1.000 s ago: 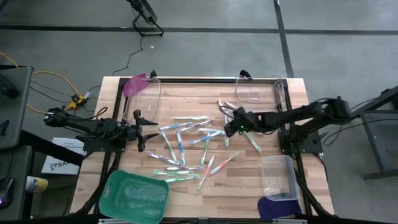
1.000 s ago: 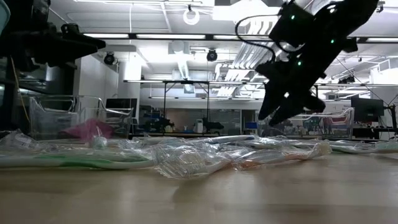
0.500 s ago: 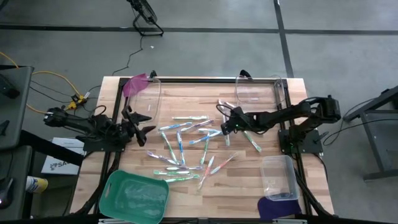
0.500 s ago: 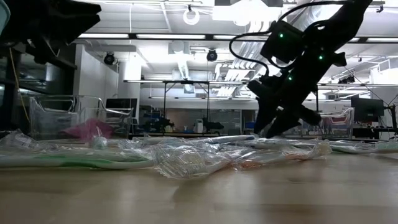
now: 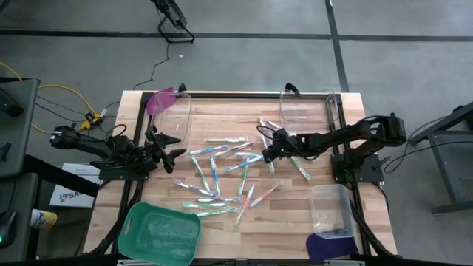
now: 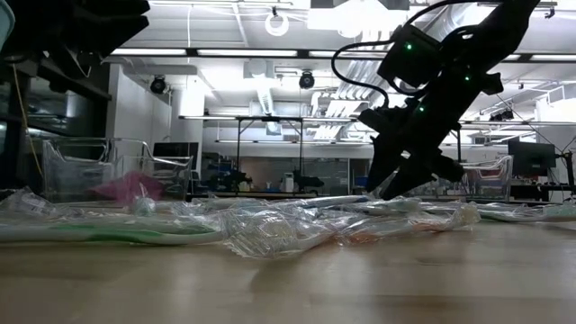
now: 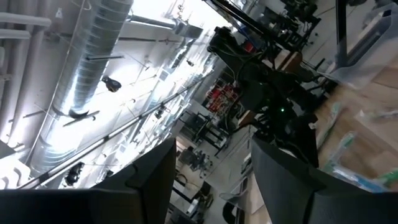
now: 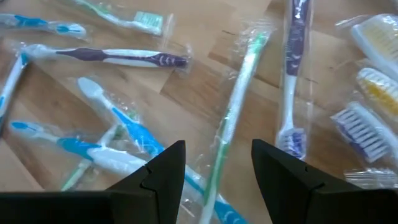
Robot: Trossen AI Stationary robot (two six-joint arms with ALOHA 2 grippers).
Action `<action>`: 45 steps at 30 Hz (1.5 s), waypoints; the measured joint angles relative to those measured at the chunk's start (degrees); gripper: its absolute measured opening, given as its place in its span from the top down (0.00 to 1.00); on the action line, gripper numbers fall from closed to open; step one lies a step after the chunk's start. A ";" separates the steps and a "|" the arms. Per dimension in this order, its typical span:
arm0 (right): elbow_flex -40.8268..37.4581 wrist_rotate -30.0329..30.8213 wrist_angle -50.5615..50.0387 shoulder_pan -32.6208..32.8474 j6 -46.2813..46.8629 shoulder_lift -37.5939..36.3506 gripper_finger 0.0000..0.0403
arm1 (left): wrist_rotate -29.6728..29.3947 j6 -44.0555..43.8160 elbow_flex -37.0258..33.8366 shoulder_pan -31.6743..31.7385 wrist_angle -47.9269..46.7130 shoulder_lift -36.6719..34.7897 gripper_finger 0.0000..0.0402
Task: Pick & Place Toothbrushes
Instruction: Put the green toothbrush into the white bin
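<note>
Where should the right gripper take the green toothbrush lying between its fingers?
Probably mid-handle on the green toothbrush, coming straight down. The right gripper is open and straddles its long thin handle, which lies flat in its wrapper; the neighbouring blue toothbrush crowds the lower end.

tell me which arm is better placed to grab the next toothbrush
Right. The right gripper hangs open and low over the toothbrushes, a green one between its fingers. The left gripper is open at the pile's edge, tilted upward.
</note>
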 joint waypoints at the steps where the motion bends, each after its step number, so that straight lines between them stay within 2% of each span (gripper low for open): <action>1: 0.00 0.00 -0.04 0.00 -0.02 0.00 0.56 | 0.00 -0.01 0.00 0.00 0.00 0.00 0.49; 32: 0.00 2.03 -0.05 1.53 -0.85 0.14 0.56 | 0.08 -0.44 0.14 0.00 -1.34 0.00 0.50; 39: 0.11 2.61 2.86 1.54 -0.37 6.11 0.56 | 0.07 -0.44 0.16 0.00 -1.52 0.00 0.50; 45: 0.22 2.85 5.16 1.26 -0.59 7.37 0.57 | 0.04 -0.44 0.18 0.00 -2.36 0.00 0.50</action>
